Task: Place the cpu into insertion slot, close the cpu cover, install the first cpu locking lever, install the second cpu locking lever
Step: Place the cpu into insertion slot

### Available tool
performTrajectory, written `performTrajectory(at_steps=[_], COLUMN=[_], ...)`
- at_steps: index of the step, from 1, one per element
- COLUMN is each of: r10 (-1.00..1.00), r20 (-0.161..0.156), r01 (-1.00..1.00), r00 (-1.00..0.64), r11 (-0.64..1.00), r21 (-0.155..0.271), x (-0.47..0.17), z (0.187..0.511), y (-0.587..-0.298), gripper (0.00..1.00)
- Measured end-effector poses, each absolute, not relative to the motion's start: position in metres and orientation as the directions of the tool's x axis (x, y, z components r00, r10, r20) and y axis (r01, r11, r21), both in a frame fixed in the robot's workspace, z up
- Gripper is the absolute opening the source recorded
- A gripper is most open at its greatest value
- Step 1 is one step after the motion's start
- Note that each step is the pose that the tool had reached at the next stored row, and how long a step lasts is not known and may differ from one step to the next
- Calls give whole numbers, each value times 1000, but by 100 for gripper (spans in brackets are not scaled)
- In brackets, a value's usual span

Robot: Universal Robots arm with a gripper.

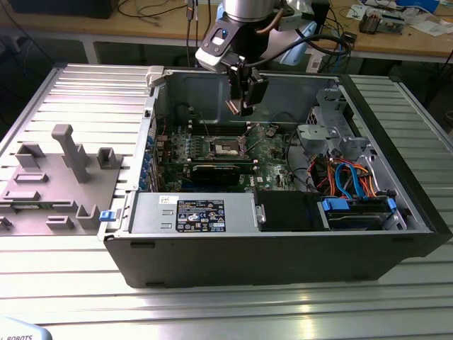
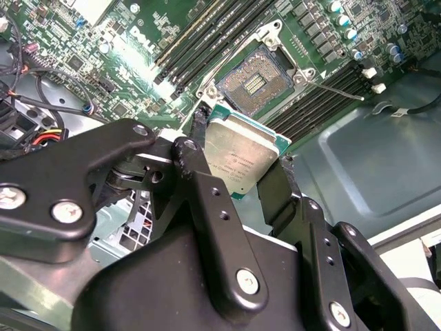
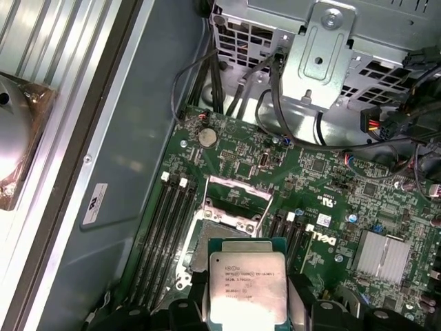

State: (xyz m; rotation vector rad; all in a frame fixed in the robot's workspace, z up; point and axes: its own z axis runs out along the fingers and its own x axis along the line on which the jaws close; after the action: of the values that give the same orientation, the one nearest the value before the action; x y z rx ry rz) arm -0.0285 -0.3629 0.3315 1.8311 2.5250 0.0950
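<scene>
Step in hand: first step, placing; small flat square cpu with pale silvery metal face [image 2: 241, 153] held above the green motherboard [image 2: 138, 41], not yet seated.
Fingers: black fingers [image 2: 196, 138] of the gripper [image 2: 240, 155] closed onto two opposite edges of the cpu, face toward both wrist cameras.
Cpu position: above and a little to one side of the square insertion slot with dark centre and silvery rim [image 2: 253, 81], apart from it; in the first wrist view overlapping the slot's near edge.
Cover: silvery metal cpu cover frame [image 3: 238, 187] apparently raised at the slot's far side, slot contacts exposed.
Lever: thin metal rod [image 2: 334, 89] swung out beside the slot, apparently unlatched.
Need for seating (judgement): chip edges square to the slot rim, chip level, centred over the dark field before any descent; no sideways slide over the contacts.
Edges: long black memory slots [image 2: 207, 41] close on both sides of the slot; raised cover just beyond.
Open room: clear from above; grey case wall [image 3: 138, 138] and silvery drive cage [image 3: 324, 62] well apart.
Case: dark open computer case [image 1: 283, 248] on ribbed aluminium tabletop [image 1: 212, 312].
</scene>
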Motion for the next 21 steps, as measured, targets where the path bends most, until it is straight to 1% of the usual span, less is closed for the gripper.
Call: performTrajectory(at_steps=[21], r10=[960], r20=[19], r01=[958], r00=[-281], r11=[279], r21=[62], x=[-29], z=[332], y=[-363], gripper=[54])
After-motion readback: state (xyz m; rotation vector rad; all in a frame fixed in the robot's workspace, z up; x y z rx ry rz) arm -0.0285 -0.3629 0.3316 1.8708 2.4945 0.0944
